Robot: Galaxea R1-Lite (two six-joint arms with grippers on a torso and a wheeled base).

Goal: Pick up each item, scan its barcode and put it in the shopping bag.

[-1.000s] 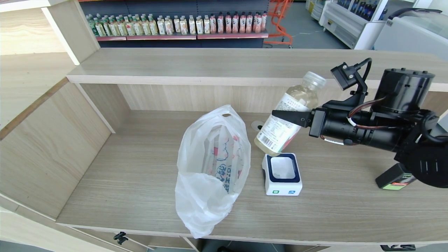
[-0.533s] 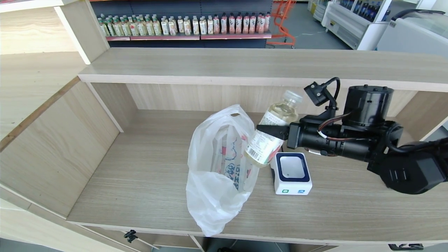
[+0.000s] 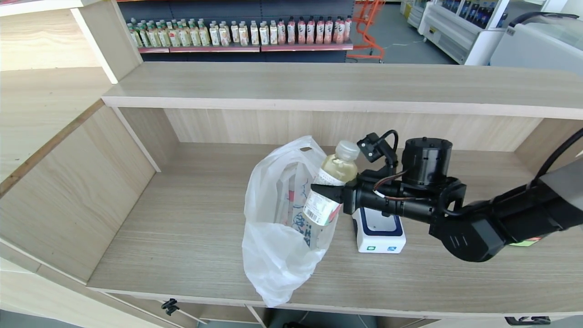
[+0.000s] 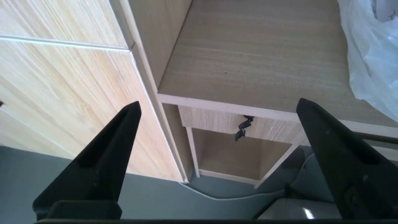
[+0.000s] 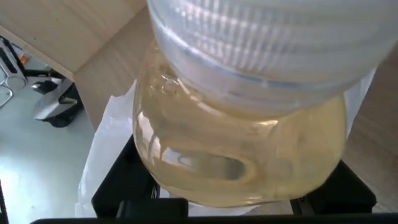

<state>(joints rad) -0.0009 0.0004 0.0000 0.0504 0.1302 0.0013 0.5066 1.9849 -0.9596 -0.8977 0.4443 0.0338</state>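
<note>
Bottle sits tilted at the open mouth of the shopping bag, right gripper clamped tight on it, left gripper hanging with jaws wide apart.

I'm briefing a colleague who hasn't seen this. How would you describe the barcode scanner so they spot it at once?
On the wooden counter, look right of the white shopping bag. The scanner is a small white box with a dark blue frame, unlike the soft bag or round bottle.

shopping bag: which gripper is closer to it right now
Right. The right gripper holds the bottle at the shopping bag's open mouth; the left gripper hangs open off the counter's front corner, apart from the bag.
</note>
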